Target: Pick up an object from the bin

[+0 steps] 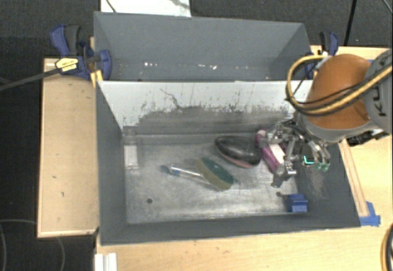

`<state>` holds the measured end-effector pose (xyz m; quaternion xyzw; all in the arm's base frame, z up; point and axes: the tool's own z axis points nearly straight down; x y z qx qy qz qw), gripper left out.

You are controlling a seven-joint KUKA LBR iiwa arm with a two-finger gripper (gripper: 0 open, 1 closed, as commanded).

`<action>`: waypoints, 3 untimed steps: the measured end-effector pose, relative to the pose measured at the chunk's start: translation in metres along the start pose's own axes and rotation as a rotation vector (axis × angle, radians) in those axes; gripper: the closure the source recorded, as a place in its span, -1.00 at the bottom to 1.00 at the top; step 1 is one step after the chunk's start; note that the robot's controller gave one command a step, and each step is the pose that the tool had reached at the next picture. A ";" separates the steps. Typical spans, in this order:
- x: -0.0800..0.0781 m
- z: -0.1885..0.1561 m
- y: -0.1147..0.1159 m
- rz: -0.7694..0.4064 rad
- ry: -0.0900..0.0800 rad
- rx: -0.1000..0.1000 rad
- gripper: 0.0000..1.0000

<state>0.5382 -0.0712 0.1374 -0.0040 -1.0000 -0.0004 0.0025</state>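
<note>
I have the gripper [284, 170] low at the right of the bin [202, 48]. It is just beside a magenta tube [269, 154], which lies right of centre on the floor against a dark oval thing [236, 149]. I cannot tell how the jaws stand, nor whether anything sits between them.

My worry is that a close here may catch the magenta tube by one end, so it swivels free. It could also drag the dark oval thing along with it.

My count:
- one magenta tube
- one dark oval thing
- one green oblong [217, 173]
- one blue-and-white pen [182, 171]
- one small blue block [296, 203]
- one pale clear piece [130, 157] at the left
</note>
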 end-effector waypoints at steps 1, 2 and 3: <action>-0.028 0.064 0.071 -0.179 -0.014 -0.001 -1.00; -0.029 0.062 0.069 -0.179 -0.016 0.001 1.00; -0.034 -0.066 0.044 -0.322 -0.014 0.004 1.00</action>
